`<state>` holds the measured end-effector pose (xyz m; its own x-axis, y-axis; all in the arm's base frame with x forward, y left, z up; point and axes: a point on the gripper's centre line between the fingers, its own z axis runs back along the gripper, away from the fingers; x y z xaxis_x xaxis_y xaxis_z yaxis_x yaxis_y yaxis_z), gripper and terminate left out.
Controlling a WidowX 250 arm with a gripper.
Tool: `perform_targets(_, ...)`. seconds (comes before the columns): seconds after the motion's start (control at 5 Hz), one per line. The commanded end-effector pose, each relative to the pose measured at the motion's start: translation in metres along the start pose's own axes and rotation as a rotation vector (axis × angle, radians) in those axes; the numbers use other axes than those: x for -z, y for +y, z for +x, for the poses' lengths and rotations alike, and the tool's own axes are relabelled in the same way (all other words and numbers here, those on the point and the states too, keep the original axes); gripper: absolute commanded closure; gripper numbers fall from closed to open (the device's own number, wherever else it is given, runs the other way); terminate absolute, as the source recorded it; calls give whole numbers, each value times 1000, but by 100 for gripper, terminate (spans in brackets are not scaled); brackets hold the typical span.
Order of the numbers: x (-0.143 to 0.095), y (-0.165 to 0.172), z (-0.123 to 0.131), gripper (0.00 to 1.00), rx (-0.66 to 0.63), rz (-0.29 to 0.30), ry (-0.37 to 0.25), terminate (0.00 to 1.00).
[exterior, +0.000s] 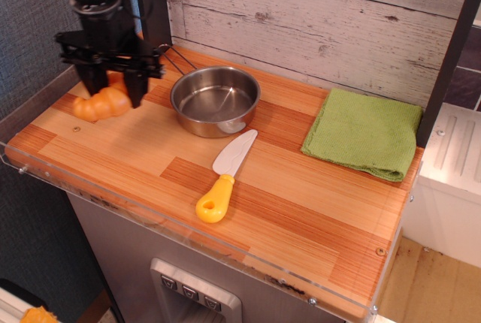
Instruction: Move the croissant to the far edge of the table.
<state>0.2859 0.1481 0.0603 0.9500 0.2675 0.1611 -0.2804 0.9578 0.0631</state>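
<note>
Pincer [110, 89] grasping the croissant [101, 104] over the worktop's [285, 188] left end.
Its jaws are clamped on the croissant, held several centimetres above the wood, left of the steel pot [215, 101] and well apart from the knife [224, 178]. Carry looks largely done; setting down and letting go remain.

A mock play kitchen in a robot lab: a plank worktop [301, 210] with acrylic rims, a steel pot [215, 101], toy knife [224, 176] and green cloth [366, 132] against a whitewashed board wall [323, 19].
</note>
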Motion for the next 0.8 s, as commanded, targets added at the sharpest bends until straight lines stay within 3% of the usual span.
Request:
perform_targets(0.0,11,32,6,100,-64,40,-67,0)
perform_targets(0.2,25,33,4,100,-62,49,-76,0)
perform_targets(0.4,43,27,2,100,-50,33,-36,0)
perform_targets(0.6,45,24,2,0,-52,29,-20,0)
